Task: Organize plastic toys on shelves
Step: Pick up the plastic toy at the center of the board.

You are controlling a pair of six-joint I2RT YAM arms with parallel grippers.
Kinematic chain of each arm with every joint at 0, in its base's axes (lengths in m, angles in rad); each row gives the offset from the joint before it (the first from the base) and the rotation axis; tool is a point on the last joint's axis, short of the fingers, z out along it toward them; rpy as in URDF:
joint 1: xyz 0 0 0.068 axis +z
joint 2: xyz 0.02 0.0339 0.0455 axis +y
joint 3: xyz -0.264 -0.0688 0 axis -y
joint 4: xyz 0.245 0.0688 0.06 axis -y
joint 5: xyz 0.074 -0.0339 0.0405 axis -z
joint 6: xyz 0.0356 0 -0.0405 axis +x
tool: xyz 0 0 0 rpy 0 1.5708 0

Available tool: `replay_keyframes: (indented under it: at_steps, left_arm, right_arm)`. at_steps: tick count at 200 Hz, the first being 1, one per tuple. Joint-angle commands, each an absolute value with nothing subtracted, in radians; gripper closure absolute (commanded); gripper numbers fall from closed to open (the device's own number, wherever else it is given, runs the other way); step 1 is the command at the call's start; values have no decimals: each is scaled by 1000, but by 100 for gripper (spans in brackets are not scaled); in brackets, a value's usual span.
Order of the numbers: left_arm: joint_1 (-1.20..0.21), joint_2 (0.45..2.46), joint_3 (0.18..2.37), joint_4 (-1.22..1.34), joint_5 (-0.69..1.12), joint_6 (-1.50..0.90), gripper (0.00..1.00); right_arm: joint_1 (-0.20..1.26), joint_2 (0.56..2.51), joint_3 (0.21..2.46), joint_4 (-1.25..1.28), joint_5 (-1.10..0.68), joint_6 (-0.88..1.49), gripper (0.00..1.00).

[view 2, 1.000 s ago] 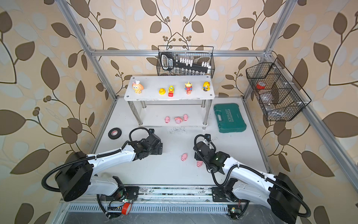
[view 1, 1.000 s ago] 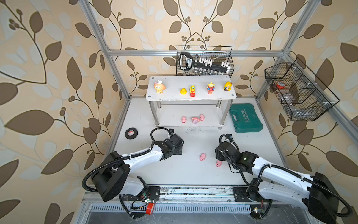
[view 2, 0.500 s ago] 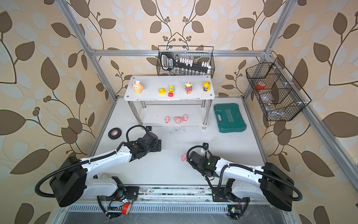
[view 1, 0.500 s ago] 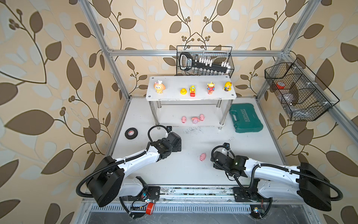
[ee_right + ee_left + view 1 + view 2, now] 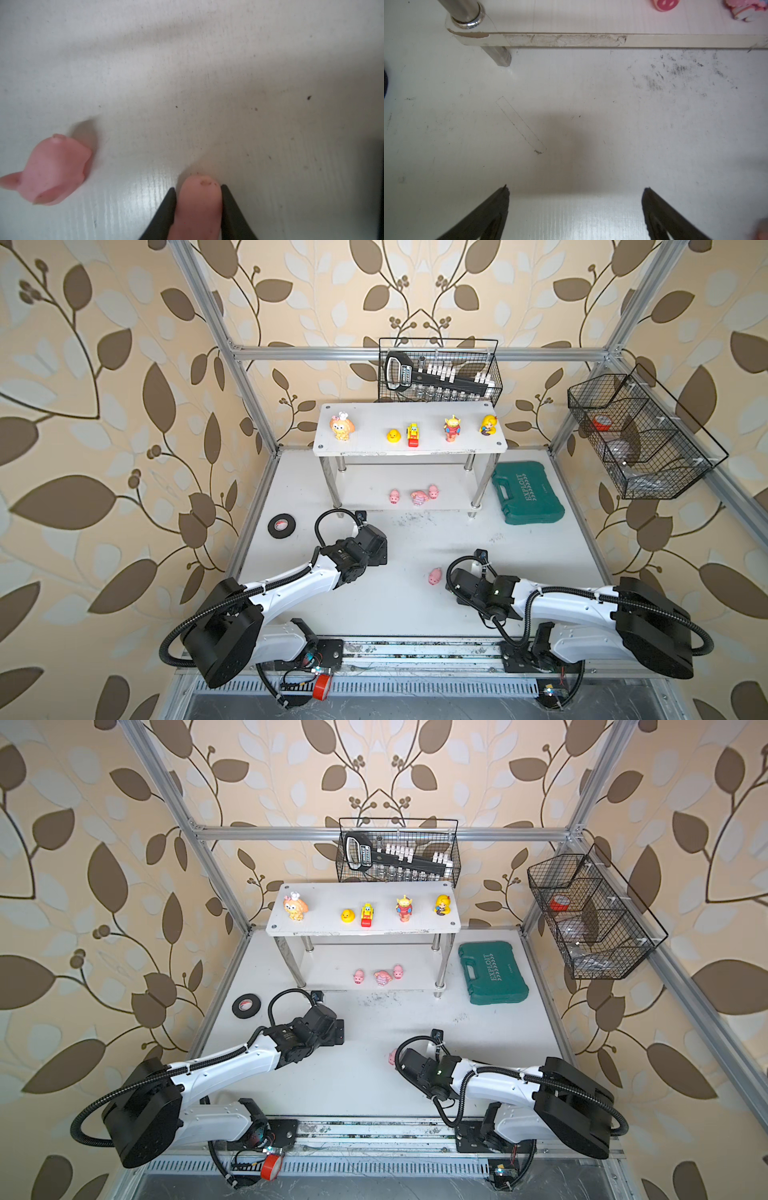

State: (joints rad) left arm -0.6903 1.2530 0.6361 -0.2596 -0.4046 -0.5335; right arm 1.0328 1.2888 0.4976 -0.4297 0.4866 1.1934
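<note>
**Right grip closed on a piglet; carry to the shelf comes next**

Right gripper (image 5: 197,188) pinched tight on a pink piglet (image 5: 199,205), low over the table (image 5: 415,614), lower centre-right in both top views. Second piglet (image 5: 434,576) lies loose just beside it. Left gripper (image 5: 576,188) spread wide, empty, over bare table in front of the rack (image 5: 370,414) at upper centre.

Judged step: grasp made, lift pending. Next move: rise clear, travel to the lower board (image 5: 365,489), and set down beside three pink toys (image 5: 394,496).

Piglet rounded, matte, soft-looking. Boards flat white; legs (image 5: 483,485) chrome.

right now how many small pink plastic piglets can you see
5 piglets: three on the white rack's lower board, one loose on the table beside the right hand, one piglet clamped in that hand.
</note>
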Motion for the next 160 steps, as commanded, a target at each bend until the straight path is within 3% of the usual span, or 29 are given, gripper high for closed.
replay_keyframes:
  at_steps: [1,33,63,107,160]
  left_arm:
    - [-686,1226,629,-247,-451,-526,1]
    - [-686,1218,625,-250,-462,-529,1]
    - [-686,1206,617,-247,-471,-532,1]
    - [-686,1183,600,-229,-473,-529,1]
    - [-686,1172,588,-215,-463,-527,1]
  right_arm:
    - [1060,1301,509,-444,526,1239,79]
    - [1057,1327,564,-395,644,1146,82]
    - [914,1419,673,-213,696,887,83]
    - [732,1561,827,72,589,515,81]
    - [591,1662,948,148,486,379,78]
